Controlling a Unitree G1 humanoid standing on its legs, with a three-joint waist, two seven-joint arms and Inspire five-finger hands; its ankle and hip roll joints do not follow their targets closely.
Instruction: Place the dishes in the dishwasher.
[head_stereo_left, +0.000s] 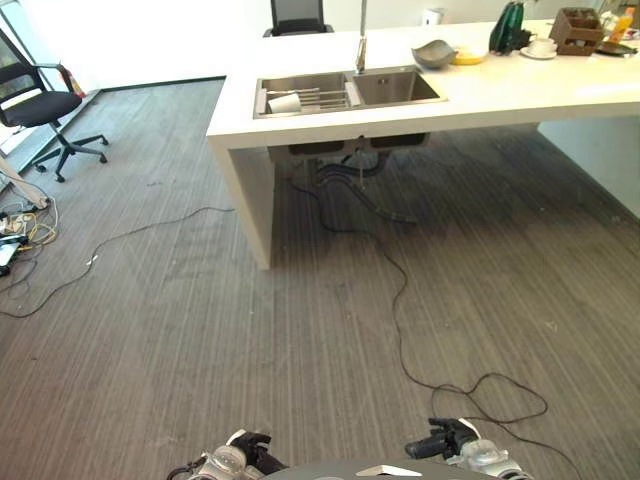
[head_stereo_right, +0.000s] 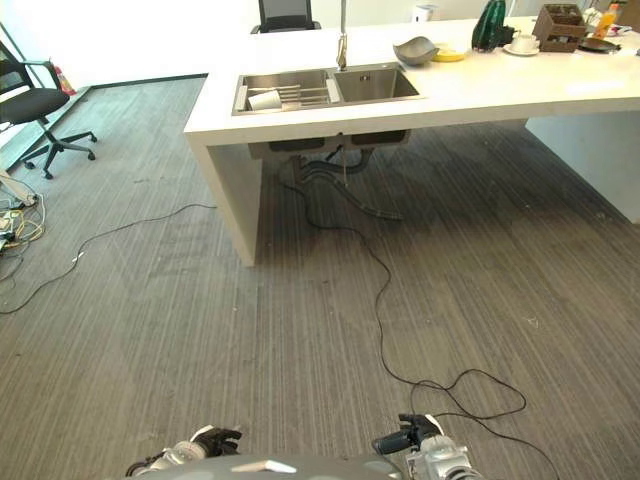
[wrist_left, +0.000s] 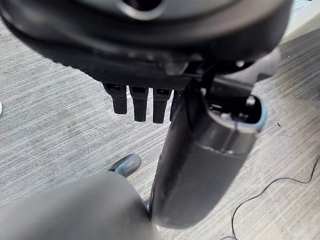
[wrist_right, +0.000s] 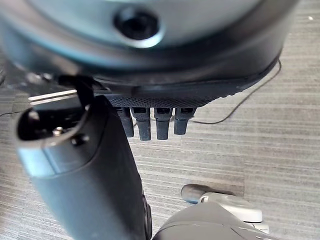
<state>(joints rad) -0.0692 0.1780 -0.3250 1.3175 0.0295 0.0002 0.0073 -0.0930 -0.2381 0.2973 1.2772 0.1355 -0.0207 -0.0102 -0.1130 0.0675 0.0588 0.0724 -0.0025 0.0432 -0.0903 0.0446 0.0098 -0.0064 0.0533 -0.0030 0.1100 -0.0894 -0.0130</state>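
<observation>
The dishes are far ahead at a white counter (head_stereo_left: 520, 95). A white cup (head_stereo_left: 285, 102) lies on a wire rack in the left basin of the steel sink (head_stereo_left: 400, 88). Past the sink, a grey bowl (head_stereo_left: 433, 54), a yellow dish (head_stereo_left: 468, 58) and a white cup on a saucer (head_stereo_left: 541, 47) stand on the counter. My left hand (head_stereo_left: 248, 443) and right hand (head_stereo_left: 440, 438) hang low at the near edge of the floor, well short of the counter. In the wrist views, the left hand's fingers (wrist_left: 140, 102) and the right hand's fingers (wrist_right: 155, 122) are straight and hold nothing.
A dark green bottle (head_stereo_left: 508, 28) and a brown caddy (head_stereo_left: 577, 30) stand at the counter's far right. The counter's solid leg (head_stereo_left: 250, 190) reaches the floor at its left end. A black office chair (head_stereo_left: 45, 105) and loose cables (head_stereo_left: 20, 230) are at the left.
</observation>
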